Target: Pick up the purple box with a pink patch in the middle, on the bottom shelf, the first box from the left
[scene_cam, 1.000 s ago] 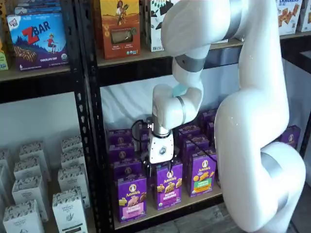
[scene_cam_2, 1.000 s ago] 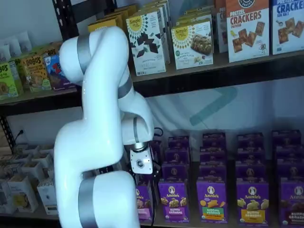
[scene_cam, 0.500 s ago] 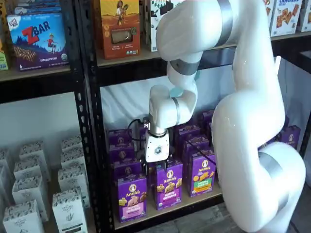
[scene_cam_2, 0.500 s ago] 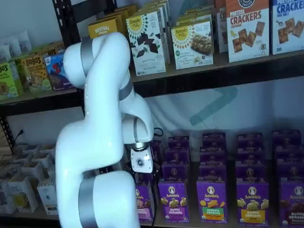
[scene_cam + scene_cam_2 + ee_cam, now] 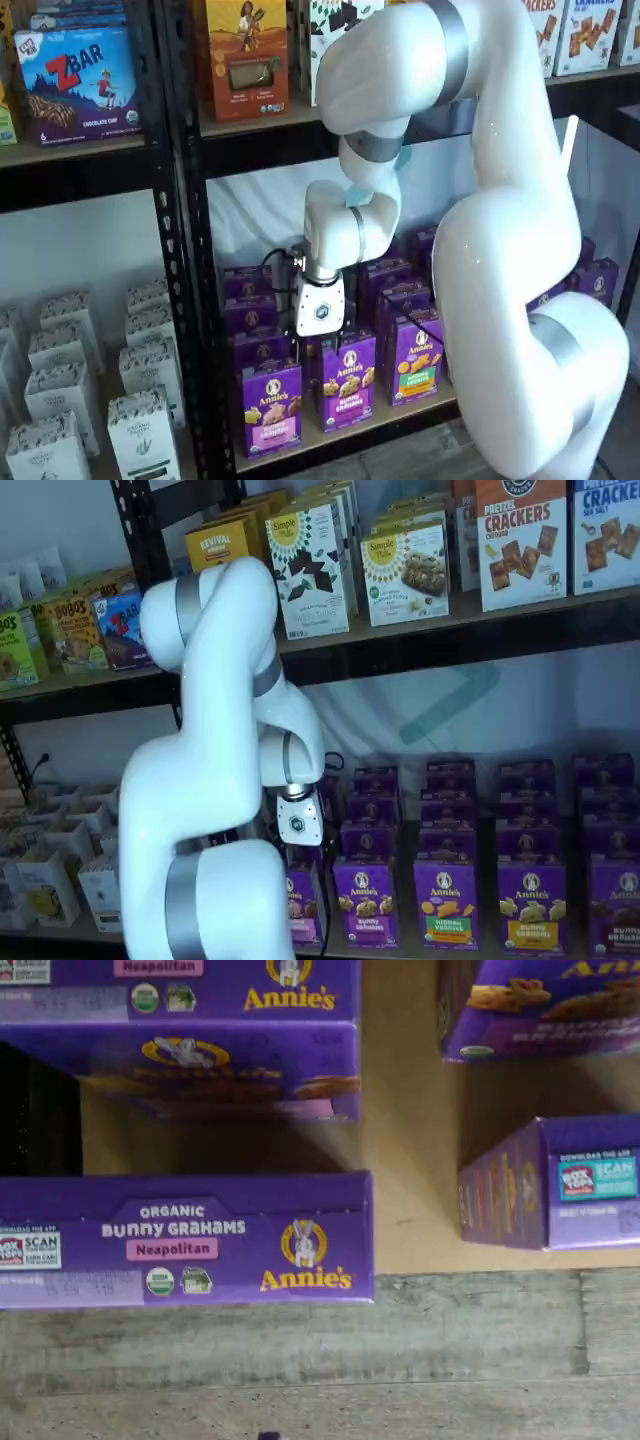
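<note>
Purple box: the purple box (image 5: pixel 271 408) with its pink panel is standing upright at the front of the bottom shelf (image 5: pixel 345 432), leftmost in its front row; the wrist view is showing its top (image 5: pixel 185 1242) reading "Neapolitan".
Count: in a shelf view five purple boxes are showing across that front row, with further rows standing behind.
Neighbour: a purple-fronted box (image 5: pixel 347 378) is standing just beside it.
Gripper: the gripper (image 5: pixel 309 342) is hanging above and behind the purple box, touching nothing I can see; its fingers are barely showing, so I cannot tell their opening.
</note>
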Robot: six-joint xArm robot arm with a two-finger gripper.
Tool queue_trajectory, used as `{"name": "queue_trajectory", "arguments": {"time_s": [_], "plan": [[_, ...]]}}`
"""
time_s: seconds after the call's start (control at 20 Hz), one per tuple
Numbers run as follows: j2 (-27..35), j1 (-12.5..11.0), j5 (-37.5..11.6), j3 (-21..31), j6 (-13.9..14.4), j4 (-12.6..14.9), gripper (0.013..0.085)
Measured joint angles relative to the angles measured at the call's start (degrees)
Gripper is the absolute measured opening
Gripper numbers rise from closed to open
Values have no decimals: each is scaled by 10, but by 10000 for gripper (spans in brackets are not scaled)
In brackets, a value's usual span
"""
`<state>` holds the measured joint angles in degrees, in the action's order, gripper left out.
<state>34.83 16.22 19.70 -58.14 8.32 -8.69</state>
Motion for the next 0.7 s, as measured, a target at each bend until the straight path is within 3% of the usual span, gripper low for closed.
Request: {"name": "queue_trajectory", "arguments": {"time_s": [0.3, 0.7], "plan": [[21, 4, 5, -27, 4, -1, 850], [35, 4, 10, -50, 25, 21, 850]]}}
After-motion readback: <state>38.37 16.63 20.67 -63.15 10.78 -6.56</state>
